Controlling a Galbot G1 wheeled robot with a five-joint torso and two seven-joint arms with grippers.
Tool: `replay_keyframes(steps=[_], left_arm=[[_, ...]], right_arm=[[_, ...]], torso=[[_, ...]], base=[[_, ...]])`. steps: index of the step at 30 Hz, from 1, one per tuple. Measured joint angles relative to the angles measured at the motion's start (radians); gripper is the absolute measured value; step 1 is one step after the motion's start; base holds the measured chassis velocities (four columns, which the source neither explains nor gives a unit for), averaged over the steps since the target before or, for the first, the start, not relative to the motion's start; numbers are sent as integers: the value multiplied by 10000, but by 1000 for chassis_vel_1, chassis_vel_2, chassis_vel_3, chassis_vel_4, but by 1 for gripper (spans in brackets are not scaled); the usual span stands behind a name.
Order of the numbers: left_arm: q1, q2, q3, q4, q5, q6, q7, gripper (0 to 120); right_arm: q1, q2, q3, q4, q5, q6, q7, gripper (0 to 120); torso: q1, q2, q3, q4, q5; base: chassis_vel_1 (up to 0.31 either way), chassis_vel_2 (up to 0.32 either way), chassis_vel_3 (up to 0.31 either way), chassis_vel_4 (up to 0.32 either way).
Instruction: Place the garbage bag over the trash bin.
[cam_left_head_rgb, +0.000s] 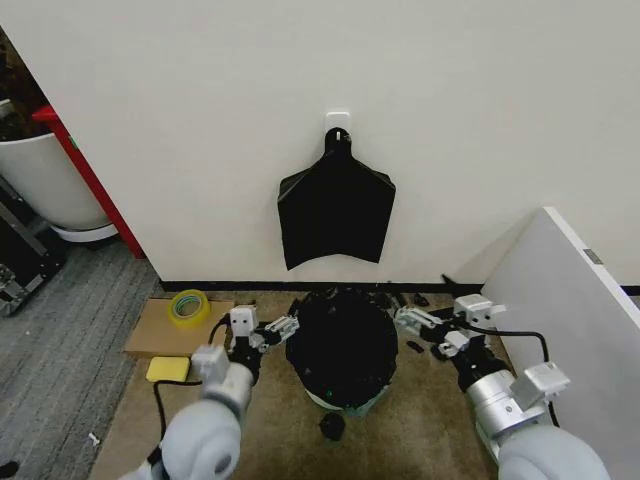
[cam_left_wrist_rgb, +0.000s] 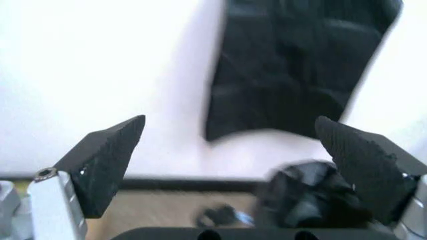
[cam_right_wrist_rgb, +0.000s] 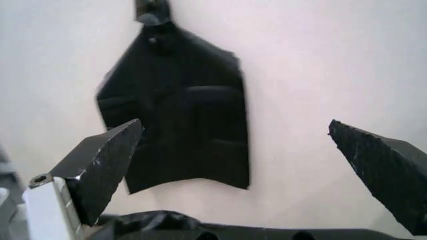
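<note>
The garbage bag (cam_left_head_rgb: 342, 345) is draped over the trash bin (cam_left_head_rgb: 345, 402), pretty much covering it, on the floor below the wall. Just left of it, the left gripper (cam_left_head_rgb: 283, 328) is held with jaws spread wide, nothing gripped. On its right, the right gripper (cam_left_head_rgb: 409, 320) is likewise wide open and seemingly empty.

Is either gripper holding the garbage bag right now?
No: in the head view the left gripper and right gripper sit open on either side of the garbage bag, gripping nothing.
</note>
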Motion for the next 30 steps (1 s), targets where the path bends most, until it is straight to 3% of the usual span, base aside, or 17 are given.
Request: replay_keyframes(steps=[4,12,19,30], left_arm=[[1564,-688,-920,35,1999,-1431,182,100],[3210,-1856,-1527,187,4169,-3273,319,100],[3701,-2543,-1565,128,4731,-3761,412,100],[3656,-2556,-1555,-288,5014,-3764,425,100]], right_arm=[[-422,1050,222,-898,-799,1566,-700,100],[-759,2042,243,-1963,-2886,3239,-1433,100],[-1202,2532,324,-2324,-3406,4040,-1203,100],[-1378,2460,464,-2043,-3366,4070,-933,100]], torso=[[0,0,0,3,1],[0,0,1,4,0],[0,0,1,2,-3],[0,1,2,2,-1]], base=[[0,0,0,0],[0,0,0,0],[0,0,0,0],[0,0,0,0]])
